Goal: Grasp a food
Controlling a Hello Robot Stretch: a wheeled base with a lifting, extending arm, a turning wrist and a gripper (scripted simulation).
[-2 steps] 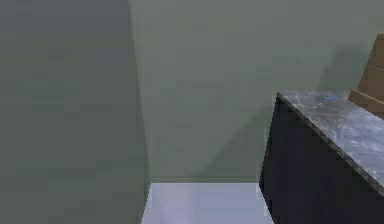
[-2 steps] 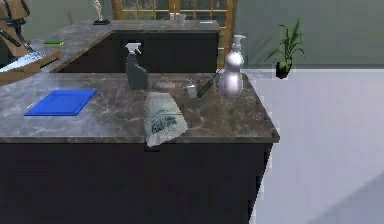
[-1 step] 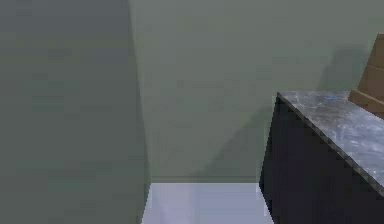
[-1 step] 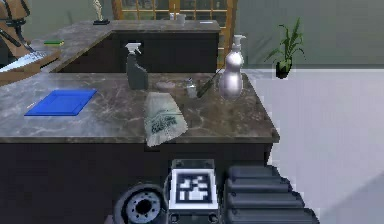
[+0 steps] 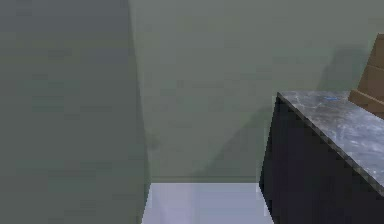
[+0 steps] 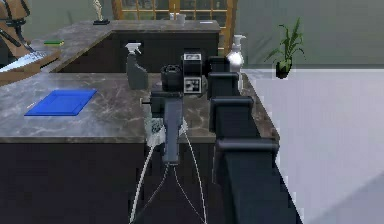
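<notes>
A small green thing lying on the far counter is possibly the food, and I am judging it light and rather soft, best taken gently around its middle, while the gripper is hanging at the near counter, its state and load impossible to tell.
</notes>
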